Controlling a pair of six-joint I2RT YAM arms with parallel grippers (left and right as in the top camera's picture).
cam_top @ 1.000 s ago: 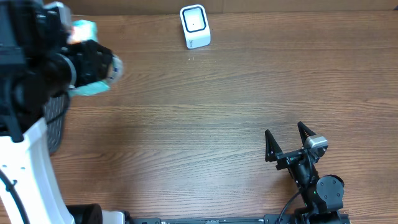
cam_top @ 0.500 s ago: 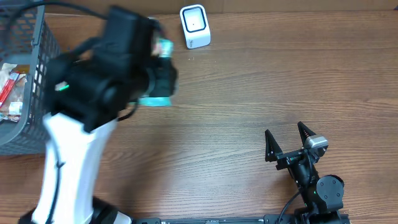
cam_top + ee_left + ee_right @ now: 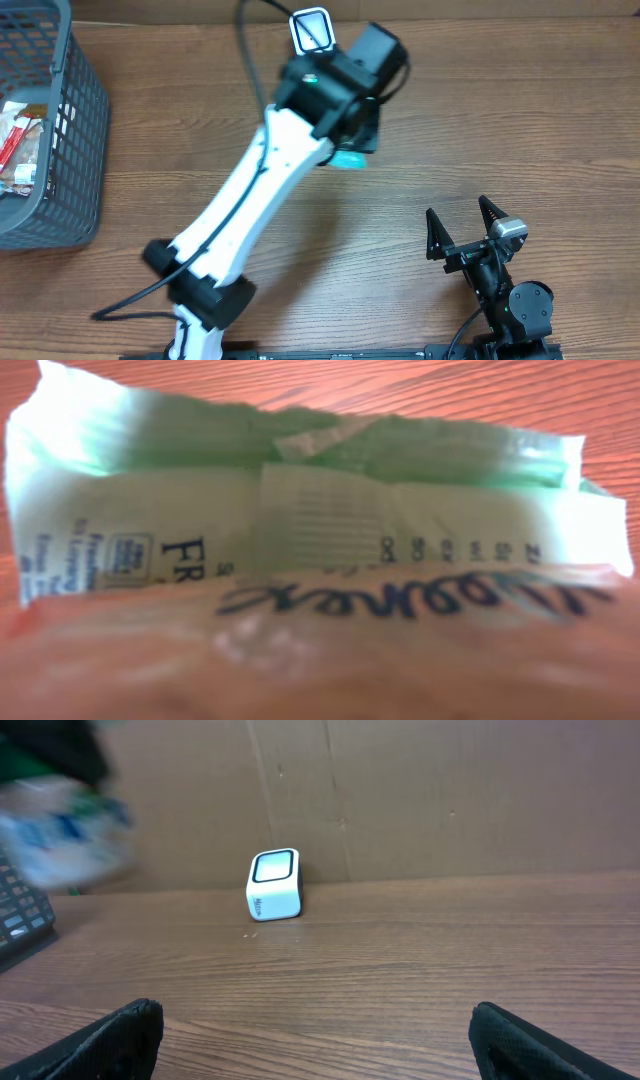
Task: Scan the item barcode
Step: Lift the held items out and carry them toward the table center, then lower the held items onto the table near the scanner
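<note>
A second ago my left arm was over the basket (image 3: 88, 120) at the bench's 9 o'clock edge. It has since swung across, and my left hand (image 3: 358, 128) now hangs just to the 5 o'clock side of the scanner (image 3: 312, 30), which stands at 12 o'clock on the bench (image 3: 520, 120). That hand is clamped on the green packet (image 3: 349, 159), which I have carried out of the basket and which is held clear of the bench. A teal corner of it pokes out under my wrist in the overhead view.

In my left wrist view the packet fills the frame, with print and a crimped seal. I cannot tell where the barcode sits or whether it faces the scanner's window.

My right hand (image 3: 462, 224) waits at 5 o'clock with its fingers spread wide, holding nothing.

I judge the pick and the carry done. What remains is the presenting: bringing the packet in front of the scanner and turning it until the code faces the window. The film is soft and crinkly, so a wrinkle over the code could spoil the read.
</note>
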